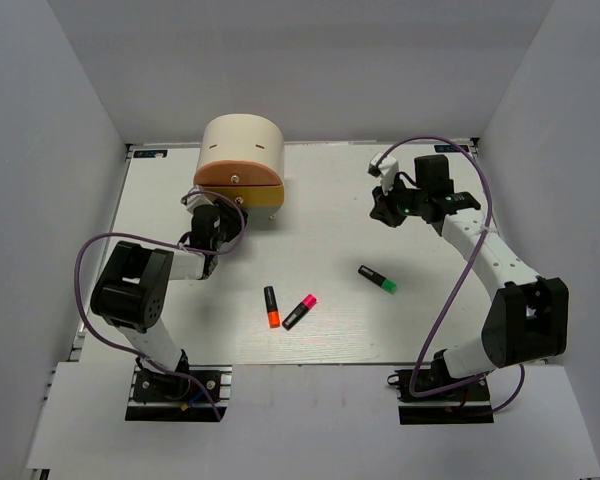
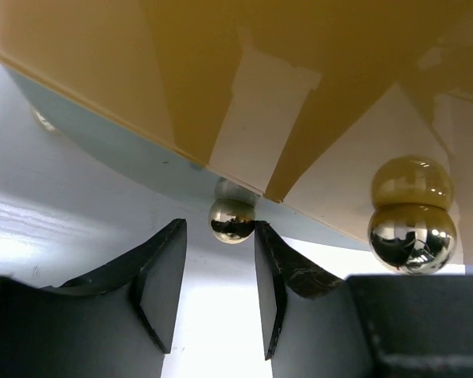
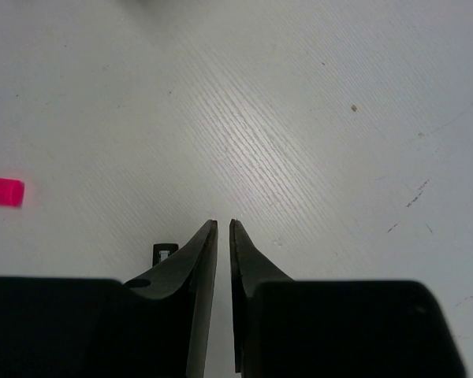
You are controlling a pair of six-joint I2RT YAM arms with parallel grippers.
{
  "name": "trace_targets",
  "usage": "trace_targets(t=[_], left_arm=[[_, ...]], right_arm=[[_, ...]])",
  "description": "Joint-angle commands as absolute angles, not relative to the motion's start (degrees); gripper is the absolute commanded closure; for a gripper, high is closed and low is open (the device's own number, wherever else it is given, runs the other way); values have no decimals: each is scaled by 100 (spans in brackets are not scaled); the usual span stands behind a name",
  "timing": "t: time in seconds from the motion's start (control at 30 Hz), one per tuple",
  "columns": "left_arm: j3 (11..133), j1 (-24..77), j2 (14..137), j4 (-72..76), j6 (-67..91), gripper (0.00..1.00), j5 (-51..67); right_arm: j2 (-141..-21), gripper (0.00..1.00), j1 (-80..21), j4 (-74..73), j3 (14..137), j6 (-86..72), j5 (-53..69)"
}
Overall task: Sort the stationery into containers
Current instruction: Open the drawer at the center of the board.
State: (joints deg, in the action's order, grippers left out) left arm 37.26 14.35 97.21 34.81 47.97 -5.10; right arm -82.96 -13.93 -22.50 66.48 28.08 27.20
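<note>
Cream cabinet (image 1: 242,145) sitting upper middle-left. Left gripper (image 2: 219,236) hanging open at grey-green drawer; right gripper (image 3: 223,228) pinching shut, empty. Orange marker (image 1: 271,306), pink marker (image 1: 299,312), green marker (image 1: 377,280) lying lower middle. Small knob (image 2: 232,220) sitting straight ahead between left fingers (image 2: 162,283).

Cabinet (image 1: 242,145): cream shell. Orange drawer (image 1: 238,178) front; knob (image 2: 231,220) mirror-bright silver. Orange-capped marker (image 1: 271,306), pink-capped marker (image 1: 299,311) and green-capped marker (image 1: 377,279): bodies all black. Table (image 1: 330,225): white, faint streaky grain. Left gripper (image 2: 219,236) and right gripper (image 3: 224,226): black.
</note>
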Motion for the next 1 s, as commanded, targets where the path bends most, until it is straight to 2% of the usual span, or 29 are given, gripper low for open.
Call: trace_targets(t=[0.0, 0.4, 0.67, 0.8, 0.83, 0.97], left_arm=[[3814, 1406, 9773, 3814, 4781, 51, -562], [3683, 1406, 9958, 4376, 4781, 52, -483], [3735, 1406, 10072, 4499, 4781, 71, -326], [3525, 1406, 10072, 4658, 4833, 78, -211], [3524, 1406, 10072, 4710, 4834, 83, -159], [3113, 1406, 9818, 4790, 4895, 86, -158]], right_arm=[[-8182, 82, -1354, -2145, 6557, 2848, 2821], [-8165, 82, -1310, -2153, 6530, 2856, 2821], [-8174, 82, -1301, -2153, 6539, 2883, 2804], [-8183, 82, -1301, -2153, 6539, 2892, 2821], [-8191, 82, -1309, -2153, 6530, 2892, 2830], [-8226, 82, -1309, -2127, 6539, 2883, 2856]])
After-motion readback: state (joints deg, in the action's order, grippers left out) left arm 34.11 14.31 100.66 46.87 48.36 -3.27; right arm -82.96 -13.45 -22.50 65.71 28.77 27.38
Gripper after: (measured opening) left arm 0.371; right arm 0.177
